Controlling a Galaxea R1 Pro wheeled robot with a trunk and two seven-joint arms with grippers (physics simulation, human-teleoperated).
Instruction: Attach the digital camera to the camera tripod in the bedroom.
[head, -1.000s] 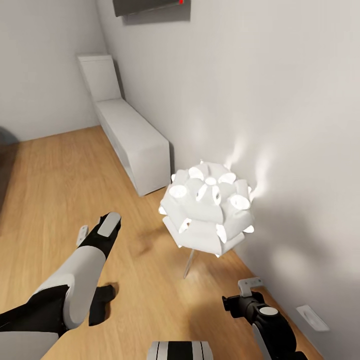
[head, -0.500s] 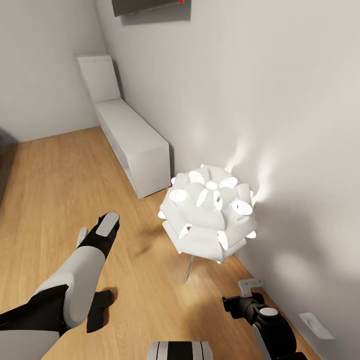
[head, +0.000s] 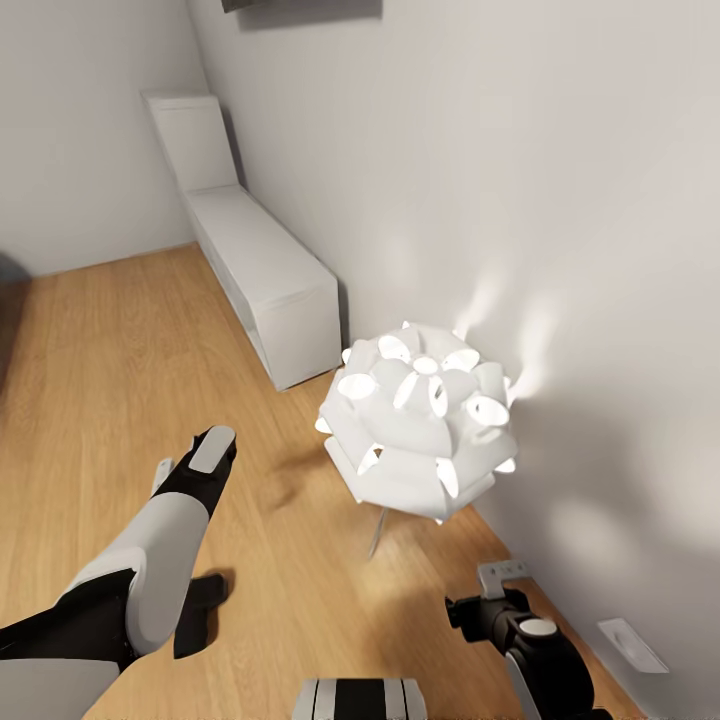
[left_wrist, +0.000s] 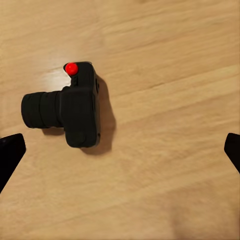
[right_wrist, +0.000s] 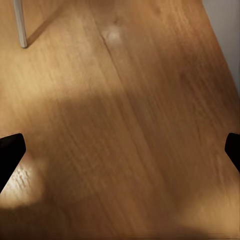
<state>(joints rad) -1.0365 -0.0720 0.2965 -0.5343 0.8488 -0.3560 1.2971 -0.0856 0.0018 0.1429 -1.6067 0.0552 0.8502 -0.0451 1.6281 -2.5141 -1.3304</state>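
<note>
The digital camera (left_wrist: 68, 111) lies on the floor (head: 100, 380) under the left gripper (left_wrist: 120, 150), and the floor lamp (head: 418, 420) stands by the wall (head: 520, 180), with a low cabinet (head: 262, 262) behind it.

Lit petal lamp (head: 418, 420) beside white wall (head: 520, 180), wooden floor (head: 110, 360).

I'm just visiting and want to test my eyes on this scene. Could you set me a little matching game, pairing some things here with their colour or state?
Things:
1. digital camera
2. floor lamp
3. left gripper
4. low cabinet

Descriptions:
A. white, along the wall
B. black, lying on the wooden floor
C. lit, glowing white
D. open, holding nothing

Pairs: 1-B, 2-C, 3-D, 4-A
</note>
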